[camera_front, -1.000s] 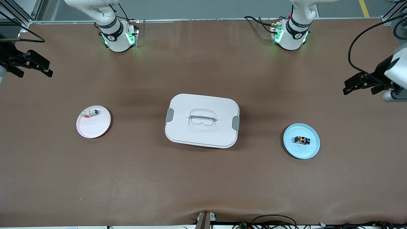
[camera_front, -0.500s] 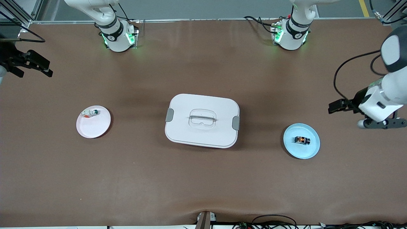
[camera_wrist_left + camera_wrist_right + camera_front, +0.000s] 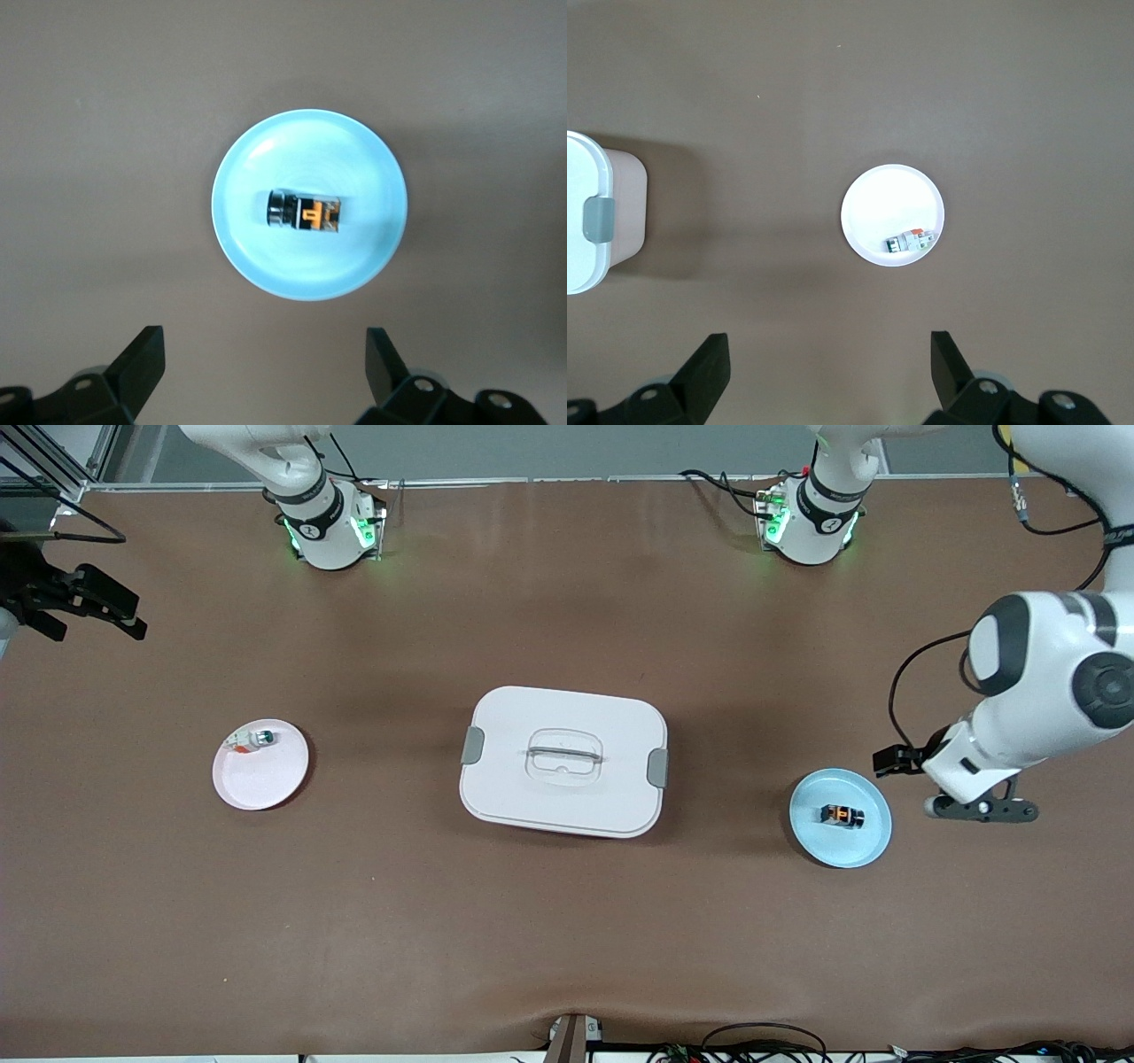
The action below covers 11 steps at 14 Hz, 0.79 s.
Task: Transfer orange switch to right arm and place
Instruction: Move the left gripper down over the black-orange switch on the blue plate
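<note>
orange switch (image 3: 840, 815) lies untouched on the blue plate (image 3: 873, 846) toward the left arm's end of the worktop. the left claw (image 3: 263, 372), wide open and empty, is held just beside that plate; descent and closure are judged next. the right claw (image 3: 826, 372) waits open, empty, high over the right arm's end of the worktop.

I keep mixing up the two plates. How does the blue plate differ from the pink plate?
The blue plate is pale blue; the pink plate is pinkish white. The blue plate holds the orange switch near its middle; the pink plate holds a small white piece with teal and red bits at its rim. The blue plate lies toward the left arm's end of the table, the pink plate toward the right arm's end. Both are small, round and flat on the table.
</note>
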Each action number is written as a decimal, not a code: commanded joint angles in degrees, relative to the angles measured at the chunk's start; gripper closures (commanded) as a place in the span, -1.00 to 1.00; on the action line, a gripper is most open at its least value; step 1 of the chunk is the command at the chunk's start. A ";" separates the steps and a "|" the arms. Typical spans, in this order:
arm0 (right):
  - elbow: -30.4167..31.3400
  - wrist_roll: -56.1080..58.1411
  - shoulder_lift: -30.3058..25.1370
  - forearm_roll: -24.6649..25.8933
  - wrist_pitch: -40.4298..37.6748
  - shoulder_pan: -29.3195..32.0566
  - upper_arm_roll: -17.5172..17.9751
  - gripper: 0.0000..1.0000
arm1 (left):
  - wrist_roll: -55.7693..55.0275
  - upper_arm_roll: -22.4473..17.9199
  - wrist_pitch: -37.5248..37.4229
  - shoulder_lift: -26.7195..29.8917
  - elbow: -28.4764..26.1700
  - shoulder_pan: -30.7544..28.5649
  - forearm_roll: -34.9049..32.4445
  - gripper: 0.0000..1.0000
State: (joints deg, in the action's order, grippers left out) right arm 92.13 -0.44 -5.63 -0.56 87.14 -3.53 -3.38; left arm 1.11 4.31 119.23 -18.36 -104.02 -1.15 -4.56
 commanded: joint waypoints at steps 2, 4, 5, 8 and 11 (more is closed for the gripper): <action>0.16 0.26 -0.70 1.00 0.05 -0.25 -0.13 -1.00 | 0.47 0.43 6.89 -5.18 -0.48 0.80 -2.56 -1.00; 0.16 0.35 -0.70 1.08 0.49 -0.16 -0.13 -1.00 | 0.56 0.52 8.38 -7.03 -0.39 1.23 -2.64 -1.00; 0.16 0.35 -0.70 1.08 0.58 -0.07 -0.22 -1.00 | 0.56 0.52 9.09 -8.08 -0.30 1.32 -2.65 -1.00; 0.16 0.35 -0.70 1.08 0.67 0.02 -0.31 -1.00 | 0.56 0.52 12.60 -11.42 -0.04 1.41 -2.73 -1.00; 0.16 0.35 -0.70 1.00 0.58 0.02 -0.31 -1.00 | 0.56 0.52 13.14 -13.27 0.14 1.33 -2.82 -1.00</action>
State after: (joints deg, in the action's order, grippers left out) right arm 92.13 -0.44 -5.63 -0.53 87.61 -3.51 -3.66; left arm 1.12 4.64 131.76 -30.62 -104.47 0.31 -6.06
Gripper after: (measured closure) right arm 0.000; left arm 0.000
